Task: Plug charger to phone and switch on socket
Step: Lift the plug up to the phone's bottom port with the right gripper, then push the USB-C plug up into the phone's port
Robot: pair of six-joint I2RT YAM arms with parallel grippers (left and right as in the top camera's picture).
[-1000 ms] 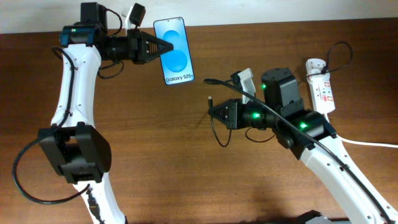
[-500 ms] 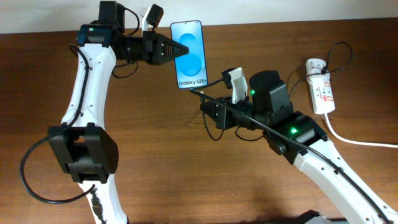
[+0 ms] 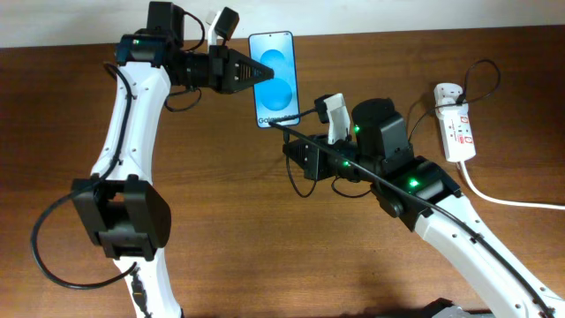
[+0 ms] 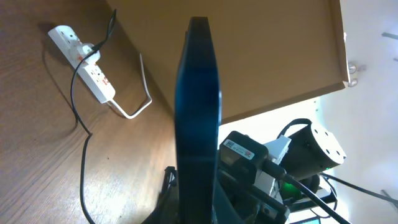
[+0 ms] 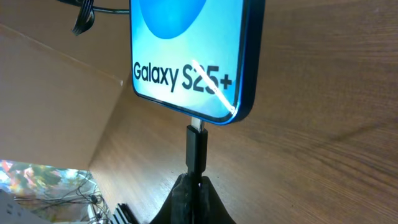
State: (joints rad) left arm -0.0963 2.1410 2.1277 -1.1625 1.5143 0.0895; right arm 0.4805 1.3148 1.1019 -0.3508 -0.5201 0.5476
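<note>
the left gripper (image 3: 254, 71) is clamping the phone (image 3: 275, 84) by one long edge, holding it up off the table (image 3: 221, 230); the right gripper (image 5: 194, 190) is pinching the charger (image 5: 196, 152) by its plug, the metal end meeting the phone's bottom edge; whether it is seated i cannot tell; pushing off-axis is risking a bent connector, or the phone pivoting in that narrow grip; the socket (image 3: 455, 132) is lying well apart at the right, so any tug on the cable is threatening the adapter there

Open table (image 3: 229, 230) between arms (image 3: 124, 132); charger (image 3: 295, 181) loop, socket (image 3: 456, 128) at one side
</note>
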